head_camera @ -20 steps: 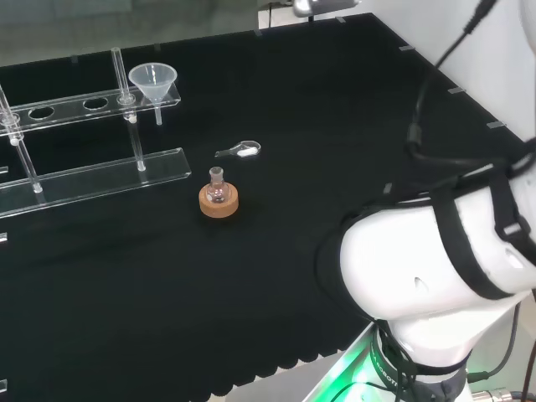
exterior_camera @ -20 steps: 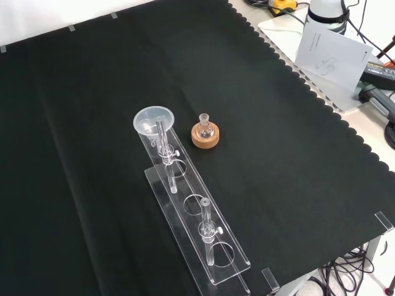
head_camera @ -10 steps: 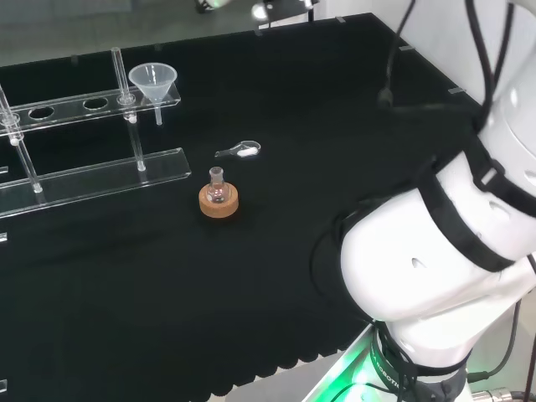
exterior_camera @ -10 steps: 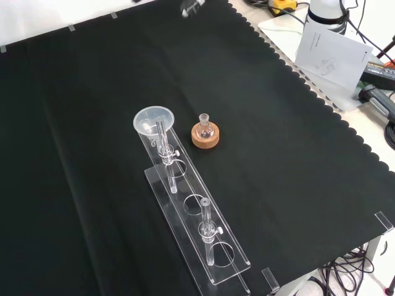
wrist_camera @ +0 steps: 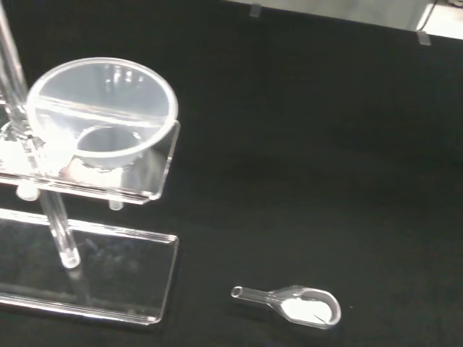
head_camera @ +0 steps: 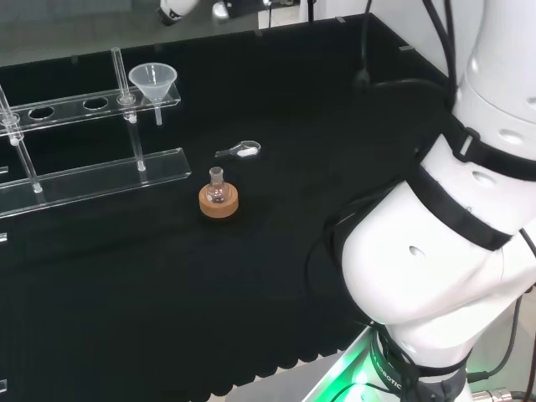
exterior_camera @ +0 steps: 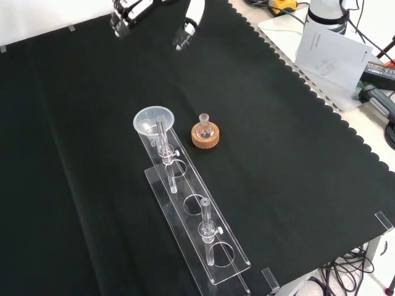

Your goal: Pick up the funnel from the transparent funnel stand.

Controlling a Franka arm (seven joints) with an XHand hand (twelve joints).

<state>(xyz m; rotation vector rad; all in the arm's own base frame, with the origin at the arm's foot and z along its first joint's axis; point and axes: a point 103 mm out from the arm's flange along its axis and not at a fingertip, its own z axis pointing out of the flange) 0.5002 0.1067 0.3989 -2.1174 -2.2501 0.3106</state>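
Black cloth covers the surface (exterior_camera: 296,160). Funnel (exterior_camera: 154,121) sits upright in the stand (exterior_camera: 213,246), end hole. My hand (exterior_camera: 133,9), fingers relaxed and apart, hangs well beyond it in front view; funnel lies nearer, below.

The hand (exterior_camera: 133,11) hangs high with fingers relaxed, holding nothing.

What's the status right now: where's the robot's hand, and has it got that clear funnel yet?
Black and white hand high above cloth, open, empty. Clear plastic funnel seated in transparent funnel stand, untouched. Nothing in the way.
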